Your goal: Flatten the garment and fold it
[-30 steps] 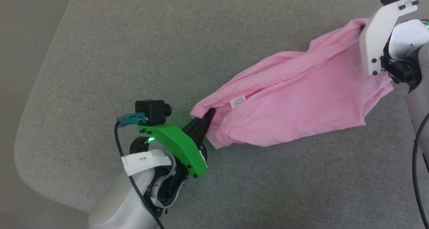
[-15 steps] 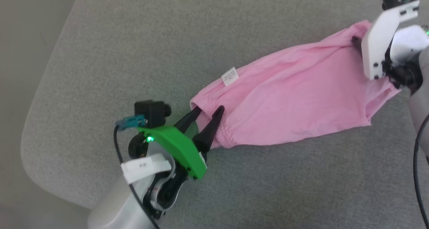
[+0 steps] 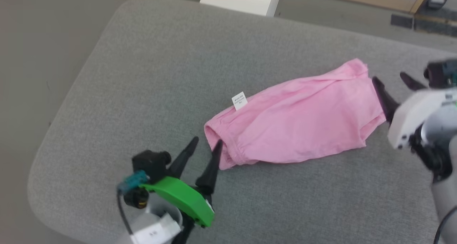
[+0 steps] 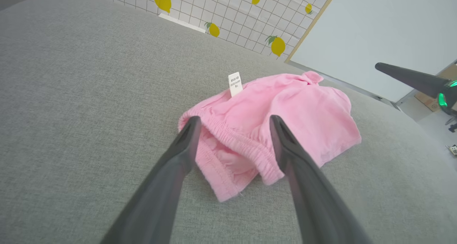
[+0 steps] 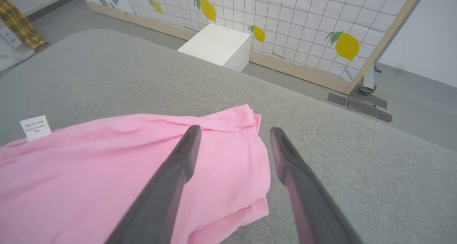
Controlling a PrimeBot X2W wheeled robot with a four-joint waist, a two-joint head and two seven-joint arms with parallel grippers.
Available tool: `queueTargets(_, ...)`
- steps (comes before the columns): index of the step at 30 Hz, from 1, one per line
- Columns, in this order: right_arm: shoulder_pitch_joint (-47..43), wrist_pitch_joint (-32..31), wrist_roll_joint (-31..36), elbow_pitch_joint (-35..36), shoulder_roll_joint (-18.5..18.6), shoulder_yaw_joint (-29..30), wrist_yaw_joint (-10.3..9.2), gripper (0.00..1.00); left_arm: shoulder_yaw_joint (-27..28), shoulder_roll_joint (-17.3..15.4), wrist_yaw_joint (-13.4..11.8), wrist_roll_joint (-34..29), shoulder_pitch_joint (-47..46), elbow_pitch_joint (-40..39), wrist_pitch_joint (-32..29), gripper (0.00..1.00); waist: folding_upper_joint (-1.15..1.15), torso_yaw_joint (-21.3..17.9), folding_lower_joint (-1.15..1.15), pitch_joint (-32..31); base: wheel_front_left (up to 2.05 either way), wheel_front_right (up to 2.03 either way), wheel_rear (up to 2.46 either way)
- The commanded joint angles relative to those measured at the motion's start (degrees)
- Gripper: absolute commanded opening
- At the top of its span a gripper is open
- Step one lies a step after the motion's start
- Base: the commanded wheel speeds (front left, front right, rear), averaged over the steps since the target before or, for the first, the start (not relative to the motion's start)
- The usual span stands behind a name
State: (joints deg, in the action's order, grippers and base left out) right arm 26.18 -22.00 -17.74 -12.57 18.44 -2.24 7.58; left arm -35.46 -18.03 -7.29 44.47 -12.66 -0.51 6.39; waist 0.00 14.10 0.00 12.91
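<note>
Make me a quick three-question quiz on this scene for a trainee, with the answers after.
1. True or false: the left hand is shut on the garment.
2. Which part of the garment is nearest the left hand? A: a leg hem. B: the elastic waistband. C: the middle of the cloth.
3. Short answer: is the right hand open or shut?
Key: 1 false, it is open beside the garment; 2 B; 3 open.
</note>
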Motion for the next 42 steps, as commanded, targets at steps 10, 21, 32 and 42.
queueTargets(10, -14.7, 2.7, 4.7, 13.9, -10.7, 9.1, -0.09, 1.0, -5.7, 5.6, -0.8, -7.1, -2.6, 11.8, 4.9, 1.0, 0.0, -2.3, 0.0, -3.7, 0.0, 0.0, 0.0)
queueTargets(21, -16.7, 0.9, 6.0, 18.7, -13.3, 9.1, -0.09, 1.0, -5.8, 9.5, -3.0, -6.8, -6.9, 26.2, 2.1, 1.0, 0.0, -5.0, 0.0, -3.3, 0.0, 0.0, 0.0)
queueTargets(32, -16.9, 0.1, 6.3, 20.0, -13.9, 9.0, -0.09, 1.0, -7.6, 10.3, -2.2, -4.9, -8.4, 33.4, -5.5, 0.93, 0.0, -6.2, 0.0, -2.4, 0.0, 0.0, 0.0)
queueTargets(42, -16.4, -0.6, 7.0, 14.7, -13.8, 8.3, -0.09, 1.0, -9.7, 9.7, -0.7, -5.6, -9.7, 33.2, -7.7, 0.0, 0.0, -5.8, 0.0, -1.3, 0.0, 0.0, 0.0)
